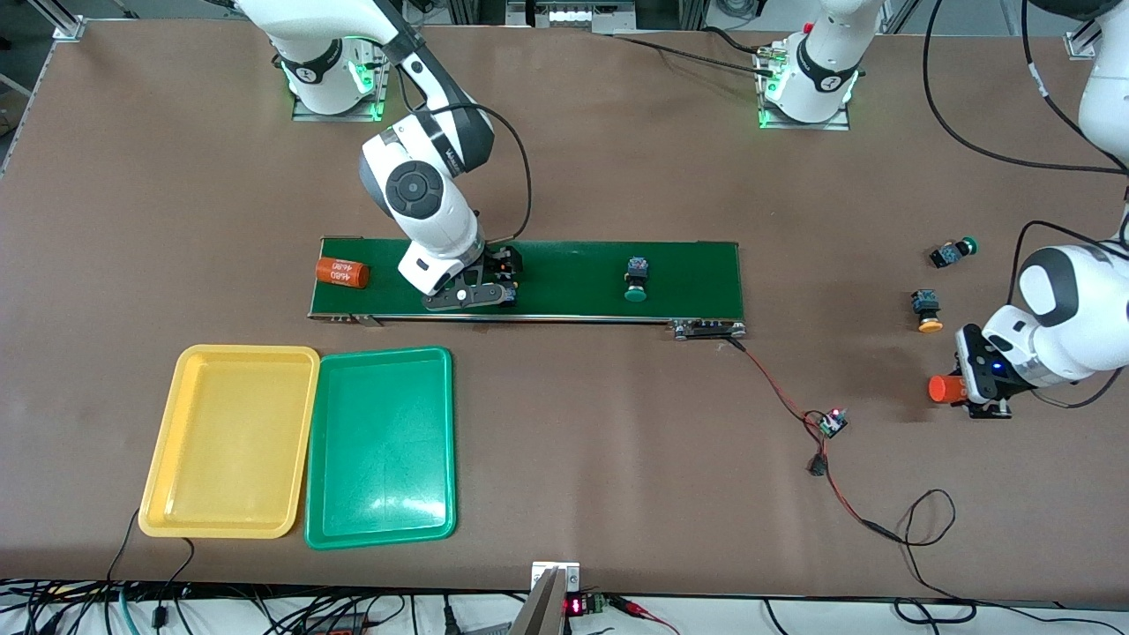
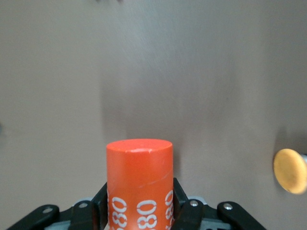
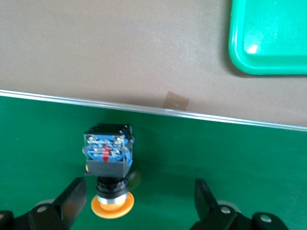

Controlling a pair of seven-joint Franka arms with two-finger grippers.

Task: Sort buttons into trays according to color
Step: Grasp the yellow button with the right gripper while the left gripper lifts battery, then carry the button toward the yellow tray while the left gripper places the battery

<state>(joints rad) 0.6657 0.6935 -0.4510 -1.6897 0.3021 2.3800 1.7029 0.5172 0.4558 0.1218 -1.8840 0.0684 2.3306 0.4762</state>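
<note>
Left gripper (image 1: pixel 977 388): jaws clamped on an orange cylinder with white print (image 1: pixel 944 389), low over bare table at the left arm's end; in the left wrist view the black fingers (image 2: pixel 98 211) press both sides of the cylinder (image 2: pixel 139 184).
Right gripper (image 1: pixel 504 284): jaws spread wide, holding nothing, down over the conveyor belt (image 1: pixel 688 278); in the right wrist view the fingers (image 3: pixel 72 199) stand on either side of a yellow-capped button (image 3: pixel 109 167), apart from it.
Yellow button on belt: lies on its side on the green belt (image 3: pixel 201 148), between the open fingers, nearer one of them.
Green button on belt (image 1: pixel 637 280): at about 3 o'clock from the right gripper, well apart, cap toward the front camera.
Second orange cylinder (image 1: pixel 342 272): on the belt at about 9 o'clock from the right gripper, at the belt's end toward the right arm.
Yellow button on table (image 1: pixel 926 311): at about 11 o'clock from the left gripper, near it; its cap shows at the edge of the left wrist view (image 2: pixel 289 170).
Green button on table (image 1: pixel 954 252): at 12 o'clock from the left gripper, farther from the front camera than the yellow one.
Yellow tray (image 1: pixel 190 370): nearer the front camera than the belt, toward the right arm's end.
Green tray (image 1: pixel 441 441): just beside the yellow tray, rims touching or nearly so.
Small circuit board with red wires (image 1: pixel 832 422): on the table at about 9 o'clock from the left gripper.
</note>
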